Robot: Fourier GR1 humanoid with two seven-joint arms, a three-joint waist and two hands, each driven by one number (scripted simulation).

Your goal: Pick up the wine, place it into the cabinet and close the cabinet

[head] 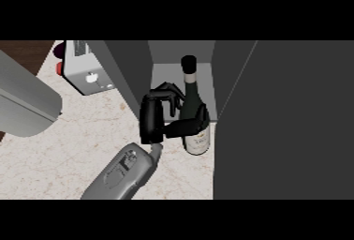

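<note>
**kitchen_lurker:** so how far along are you with the wine thing? in the cabinet or not?

**me:** roughly halfway, I'd say. I've got the wine bottle (195, 123) up off the surface (55, 154) and tilted, its neck and cap already poking into the open cabinet (173, 75), over the shelf inside. The bottom end with the label is hanging out past the front edge, so it isn't set down. Not calling that "placed".

**kitchen_lurker:** and the door?

**me:** the door (283, 117) is wide open, that big dark panel to the right of the bottle. So what's left: push the bottle in, let go, pull out, swing the door shut.

**kitchen_lurker:** which hand, and how are you holding it?

**me:** only one hand (158, 117) shows, and I honestly can't tell which side it belongs to from this angle. Its fingers (169, 91) are curled round the bottle's middle from the left, with the thumb (185, 125) wrapped across lower down near the label. Nothing else is touching the bottle.
</note>
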